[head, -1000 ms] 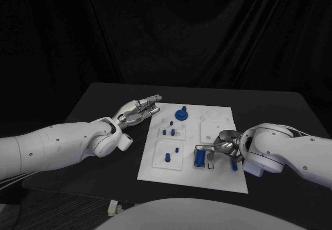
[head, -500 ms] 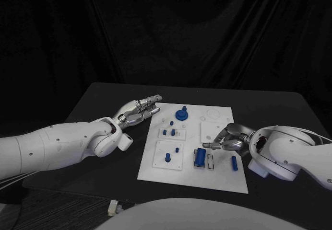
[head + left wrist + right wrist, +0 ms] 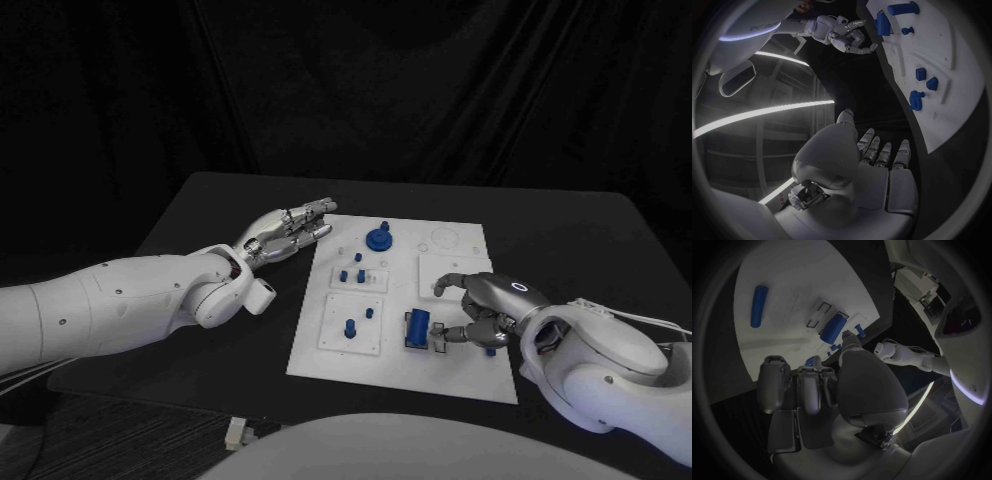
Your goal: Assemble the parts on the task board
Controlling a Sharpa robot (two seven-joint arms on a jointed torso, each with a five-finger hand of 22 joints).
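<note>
The white task board (image 3: 459,372) lies in the middle of the table. A blue block (image 3: 418,328) stands in a slot near its front, also seen as the blue block (image 3: 834,328). Beside it my right hand (image 3: 483,303) hovers over the board's right side, fingers curved and apart, holding nothing. A blue cylinder (image 3: 759,306) lies loose on the board beneath that hand. A blue round part (image 3: 378,238) stands at the far edge, and small blue pegs (image 3: 356,272) stand in the left plates. My left hand (image 3: 289,232) hangs off the board's far left corner, fingers straight and empty.
The black table (image 3: 216,210) surrounds the board, with bare room on the left and far sides. In the left wrist view the board (image 3: 954,95) runs past my left hand (image 3: 873,170), with my right hand (image 3: 845,35) at its far end.
My right hand has opened a little and is still beside the blue block, which stays standing in its slot. My left arm has not moved.
</note>
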